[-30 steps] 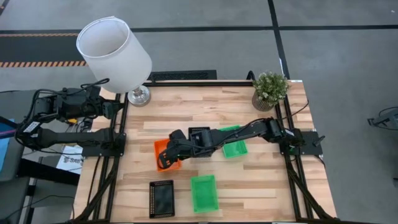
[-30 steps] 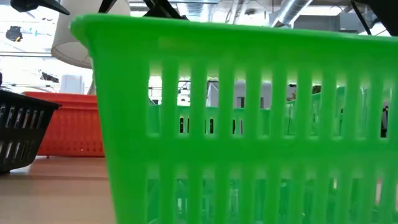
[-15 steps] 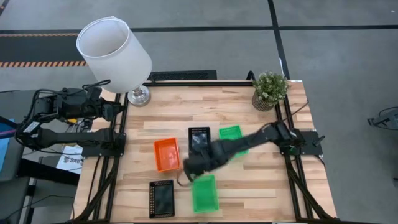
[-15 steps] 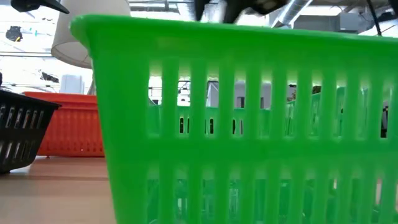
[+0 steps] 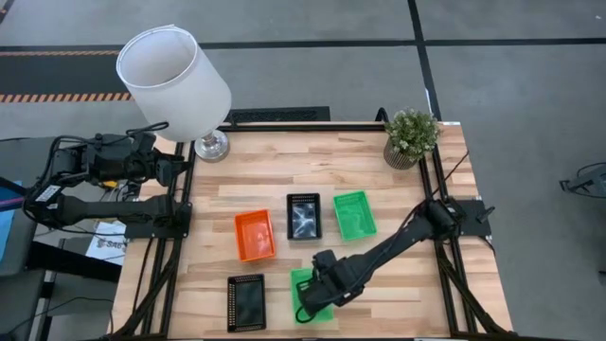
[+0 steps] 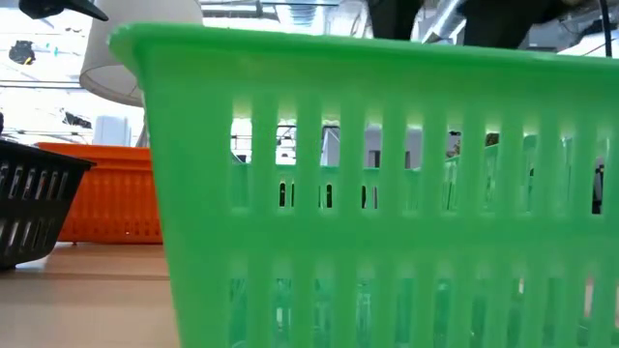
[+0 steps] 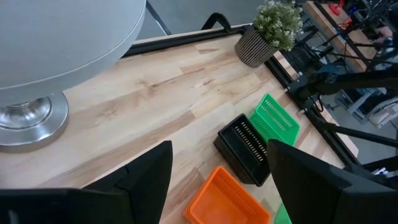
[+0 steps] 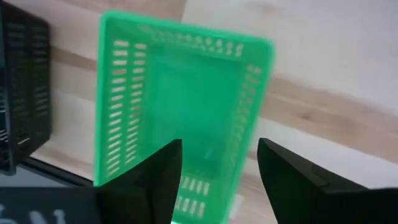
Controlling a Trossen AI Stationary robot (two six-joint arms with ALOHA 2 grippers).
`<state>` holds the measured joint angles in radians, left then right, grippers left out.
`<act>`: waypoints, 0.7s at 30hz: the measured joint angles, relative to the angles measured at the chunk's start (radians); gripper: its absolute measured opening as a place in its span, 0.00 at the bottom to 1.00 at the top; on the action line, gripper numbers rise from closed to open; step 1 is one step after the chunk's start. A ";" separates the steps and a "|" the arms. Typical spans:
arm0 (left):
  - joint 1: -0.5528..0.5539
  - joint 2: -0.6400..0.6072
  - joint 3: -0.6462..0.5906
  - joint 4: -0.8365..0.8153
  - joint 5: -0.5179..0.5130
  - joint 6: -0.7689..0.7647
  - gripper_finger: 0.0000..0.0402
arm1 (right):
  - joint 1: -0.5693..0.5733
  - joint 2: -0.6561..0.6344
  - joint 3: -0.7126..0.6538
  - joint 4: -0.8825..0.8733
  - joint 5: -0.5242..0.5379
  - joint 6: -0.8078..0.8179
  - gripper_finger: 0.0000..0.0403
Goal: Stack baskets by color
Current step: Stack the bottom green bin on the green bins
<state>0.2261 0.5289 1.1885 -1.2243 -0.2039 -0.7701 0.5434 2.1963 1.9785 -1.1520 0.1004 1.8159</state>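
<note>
Five baskets showing, one green about to be gripped

Right gripper [image 5: 305,311] hovers over the green basket [image 5: 311,293] at the worktop's front edge, fingers spread and holding nothing. Judged best: pinch one long wall squarely, lift straight, then carry to the second green basket [image 5: 353,213] at mid-table. Front edge is close, so avoid pushing outward. Black basket [image 5: 246,302] sits just beside; orange basket [image 5: 255,234] and another black basket [image 5: 303,215] flank the route. Left gripper [image 7: 217,180] waits at the left edge, fingers apart.

I see bare wood along the far half of the slatted wooden bench [image 5: 284,170], blocked only by the white-shaded lamp [image 5: 174,80] at the far-left corner and the small potted plant [image 5: 411,134] at the far-right corner. Toward the near edge, the right arm lies slantwise over the bright green mesh basket [image 5: 311,294], closing that passage.
</note>
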 joint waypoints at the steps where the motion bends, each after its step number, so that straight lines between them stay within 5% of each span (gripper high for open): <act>1: 0.000 0.000 0.000 0.000 0.000 0.000 0.63 | 0.000 0.000 -0.024 0.029 0.000 0.000 0.57; 11: 0.000 0.000 0.000 0.001 0.000 -0.019 0.63 | 0.000 0.002 -0.155 0.134 -0.003 -0.015 0.52; 21: 0.000 0.000 0.000 0.002 -0.011 -0.037 0.63 | -0.004 0.002 -0.155 0.145 -0.048 -0.084 0.08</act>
<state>0.2264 0.5289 1.1885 -1.2221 -0.2153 -0.8070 0.5399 2.1979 1.8233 -1.0073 0.0526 1.7314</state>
